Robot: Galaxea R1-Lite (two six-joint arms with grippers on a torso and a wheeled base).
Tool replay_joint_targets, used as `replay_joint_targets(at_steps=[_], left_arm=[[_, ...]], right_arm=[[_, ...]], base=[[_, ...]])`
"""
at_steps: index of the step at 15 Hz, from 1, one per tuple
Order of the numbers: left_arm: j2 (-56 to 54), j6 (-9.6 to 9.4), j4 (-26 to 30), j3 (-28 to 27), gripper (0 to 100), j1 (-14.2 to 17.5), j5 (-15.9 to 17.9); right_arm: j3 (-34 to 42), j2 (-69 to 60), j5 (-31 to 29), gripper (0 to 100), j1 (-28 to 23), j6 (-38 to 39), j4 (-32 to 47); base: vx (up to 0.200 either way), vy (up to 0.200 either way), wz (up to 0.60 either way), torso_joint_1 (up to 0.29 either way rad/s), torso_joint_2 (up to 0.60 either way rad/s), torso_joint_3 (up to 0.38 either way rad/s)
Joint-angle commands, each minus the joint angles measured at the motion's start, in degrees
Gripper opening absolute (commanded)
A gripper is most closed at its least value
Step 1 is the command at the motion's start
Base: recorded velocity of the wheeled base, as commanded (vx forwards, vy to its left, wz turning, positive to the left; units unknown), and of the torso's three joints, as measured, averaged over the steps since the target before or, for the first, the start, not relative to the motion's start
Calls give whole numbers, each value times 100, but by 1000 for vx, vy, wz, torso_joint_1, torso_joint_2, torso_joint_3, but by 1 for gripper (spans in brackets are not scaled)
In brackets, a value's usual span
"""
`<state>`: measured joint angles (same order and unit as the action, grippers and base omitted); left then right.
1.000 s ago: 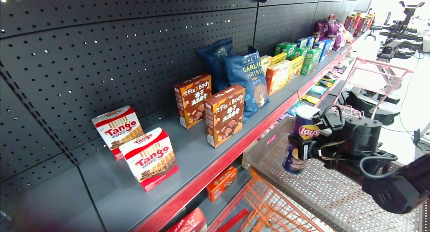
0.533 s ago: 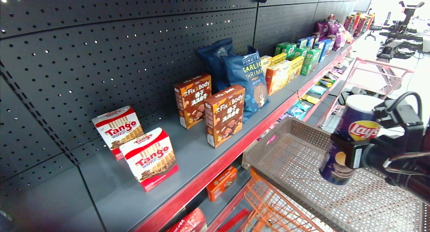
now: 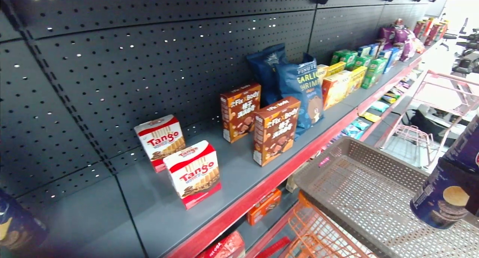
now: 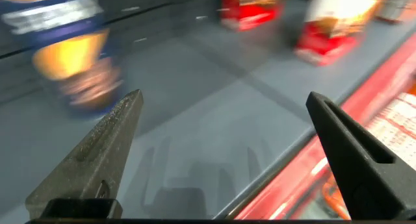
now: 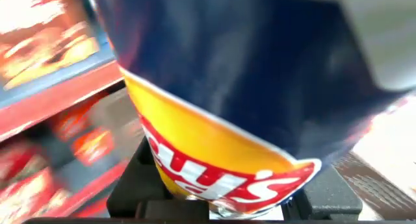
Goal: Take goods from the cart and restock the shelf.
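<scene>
A dark blue chip can [image 3: 445, 198] hangs tilted over the grey cart basket [image 3: 359, 183] at the right edge of the head view. My right gripper [image 3: 462, 168] is shut on it, and the can's yellow and red label [image 5: 214, 165] sits close up in the right wrist view. My left gripper [image 4: 222, 97] is open with nothing between its fingers, low over the grey shelf board [image 4: 214, 139]. A second blue chip can [image 4: 71, 49] stands on that board just ahead of it, and also shows as the can [image 3: 15, 228] at the head view's lower left.
On the shelf [image 3: 232, 168] stand two red-and-white wafer boxes [image 3: 192, 172], two brown boxes [image 3: 275, 129], blue snack bags [image 3: 303, 89] and further boxes to the right. Bare board lies left of the wafer boxes. An orange wire basket [image 3: 318, 232] sits below; a pink cart [image 3: 445, 97] stands behind.
The head camera has turned, shifting the whole picture right. My right gripper has carried the chip can rightward across the basket to the view's edge. The second can now shows at lower left.
</scene>
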<state>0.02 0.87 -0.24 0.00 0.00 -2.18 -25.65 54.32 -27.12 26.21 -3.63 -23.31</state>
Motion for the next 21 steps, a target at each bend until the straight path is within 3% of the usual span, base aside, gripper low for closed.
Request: replay_joint_targets(at_steps=[1,5,8,10,16,21], left_arm=[[-2,1,-2,0,100,0,-2],[-2,1,-2,0,100,0,-2],[-2,1,-2,0,100,0,-2],[-2,1,-2,0,100,0,-2],[-2,1,-2,0,100,0,-2],[-2,1,-2,0,100,0,-2]], right_arm=[[7,-519,23,0,7,-15,116],[34,-871,-39,0,-2,-32,353],[130,-1292,23,0,7,-59,942],[201,-1477,67,0,7,-190,969],[201,-1574,155,0,-11,-313,977],[227,-1583,155,0,-19,-322,986]], base=[[0,0,600,7,7,2],[0,0,0,0,0,0],[0,0,600,-1,1,4],[0,0,600,0,0,5],[0,0,0,0,0,0],[0,0,600,6,1,3]])
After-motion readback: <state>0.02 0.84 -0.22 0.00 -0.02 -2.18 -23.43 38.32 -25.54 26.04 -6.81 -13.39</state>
